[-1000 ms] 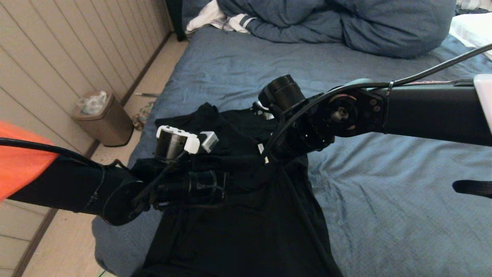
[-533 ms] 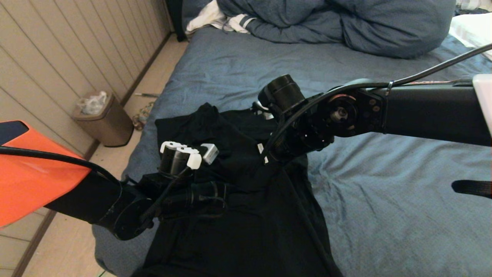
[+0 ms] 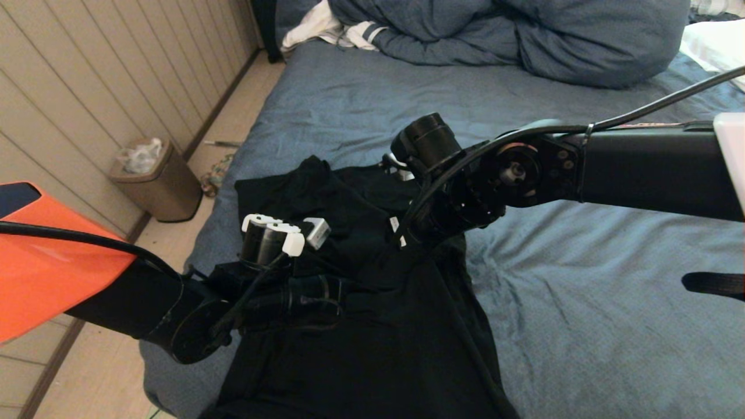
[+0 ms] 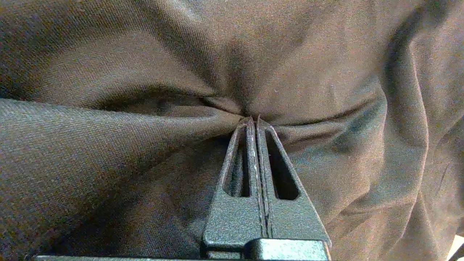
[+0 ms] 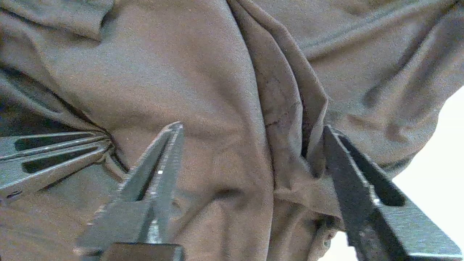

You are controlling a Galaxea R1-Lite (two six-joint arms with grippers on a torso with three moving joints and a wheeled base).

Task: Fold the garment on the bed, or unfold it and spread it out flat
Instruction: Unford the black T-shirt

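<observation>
The garment (image 3: 378, 331), a black T-shirt with its plain side showing, lies rumpled on the near left part of the bed (image 3: 582, 302). My left gripper (image 4: 252, 119) is shut on a pinch of its cloth, and creases run out from the closed tips. In the head view this left gripper (image 3: 346, 286) sits low over the shirt's left side. My right gripper (image 5: 252, 127) is open just above the shirt, with a folded edge of cloth lying between its fingers and against one of them. The right gripper (image 3: 410, 235) is close beside the left one, whose fingers (image 5: 54, 156) show in the right wrist view.
A bulky blue duvet (image 3: 524, 41) and white striped clothing (image 3: 326, 29) lie at the head of the bed, with a white pillow (image 3: 716, 46) at the far right. A brown bin (image 3: 157, 180) stands on the floor by the panelled wall. A black strap (image 3: 713, 285) lies at the right edge.
My left arm sank lower and nearer with its pinch of cloth, then stayed still. The cloth under my right gripper has slackened a little. The right arm has barely moved.
</observation>
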